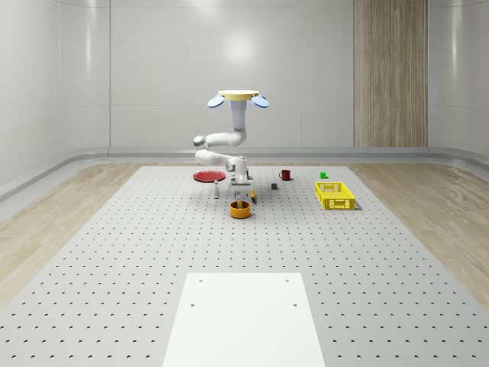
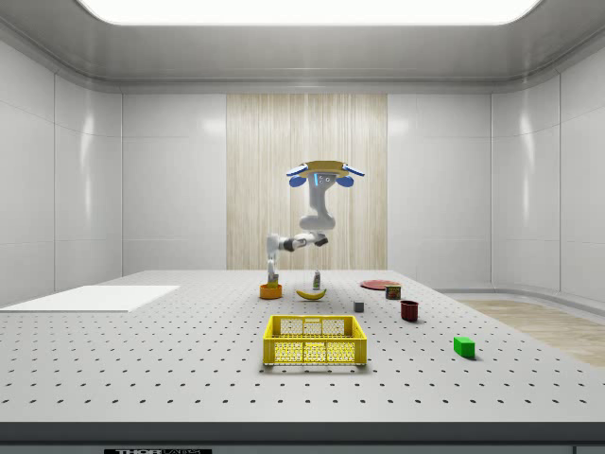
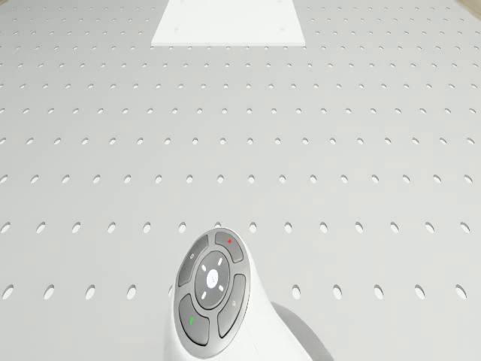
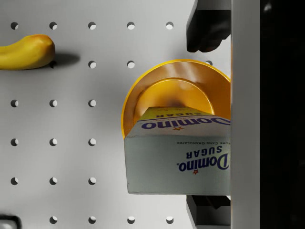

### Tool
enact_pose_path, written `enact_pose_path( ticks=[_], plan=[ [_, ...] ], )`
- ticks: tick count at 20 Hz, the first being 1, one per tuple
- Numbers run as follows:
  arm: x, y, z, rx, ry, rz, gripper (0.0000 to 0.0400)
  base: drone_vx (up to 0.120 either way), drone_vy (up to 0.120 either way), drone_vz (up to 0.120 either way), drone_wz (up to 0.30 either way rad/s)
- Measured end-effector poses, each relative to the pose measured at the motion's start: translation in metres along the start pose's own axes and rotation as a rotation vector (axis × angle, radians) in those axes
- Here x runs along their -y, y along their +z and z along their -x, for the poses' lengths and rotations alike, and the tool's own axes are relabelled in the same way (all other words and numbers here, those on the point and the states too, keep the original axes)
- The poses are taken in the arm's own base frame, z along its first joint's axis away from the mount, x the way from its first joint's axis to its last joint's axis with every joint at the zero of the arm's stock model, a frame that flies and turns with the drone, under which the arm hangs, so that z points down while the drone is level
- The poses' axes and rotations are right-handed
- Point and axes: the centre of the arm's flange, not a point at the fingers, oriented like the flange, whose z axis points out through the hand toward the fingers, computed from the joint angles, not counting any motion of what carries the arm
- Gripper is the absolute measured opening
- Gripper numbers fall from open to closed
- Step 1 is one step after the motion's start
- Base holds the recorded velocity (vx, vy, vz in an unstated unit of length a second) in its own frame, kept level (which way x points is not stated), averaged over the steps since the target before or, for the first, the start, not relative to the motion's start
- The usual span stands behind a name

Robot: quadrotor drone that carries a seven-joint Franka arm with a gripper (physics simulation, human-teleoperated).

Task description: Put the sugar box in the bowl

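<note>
In the orange bowl (image 4: pixel 176 90), the sugar box (image 4: pixel 178 152) rests loose between the gripper's open fingers, overhanging the rim. Drone (image 1: pixel 238 98) hovers over the table (image 1: pixel 114 252). Centring the box would probably prevent tipping.

Counted on table: one sugar box (image 4: pixel 178 152), one orange bowl (image 1: pixel 240 209), one banana (image 4: pixel 25 52), one yellow crate (image 1: pixel 335 196), one red plate (image 1: pixel 207 177), one red mug (image 1: pixel 285 175), one green block (image 1: pixel 323 175), one grey cube (image 2: pixel 359 306), one white mat (image 1: pixel 243 319).
</note>
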Motion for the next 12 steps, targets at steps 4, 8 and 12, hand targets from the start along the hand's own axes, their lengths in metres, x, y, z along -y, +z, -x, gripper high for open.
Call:
enact_pose_path(
  ticks=[4, 8, 12],
  plan=[
    [0.000, -0.020, 0.000, 0.000, 0.000, 0.000, 0.0400, 0.000, 0.000, 0.000, 0.000],
    [0.000, -0.036, 0.000, 0.001, -0.001, 0.000, 0.0400, 0.000, 0.000, 0.000, 0.000],
    [0.000, -0.044, 0.000, 0.001, -0.001, 0.000, 0.0400, 0.000, 0.000, 0.000, 0.000]
  ],
)
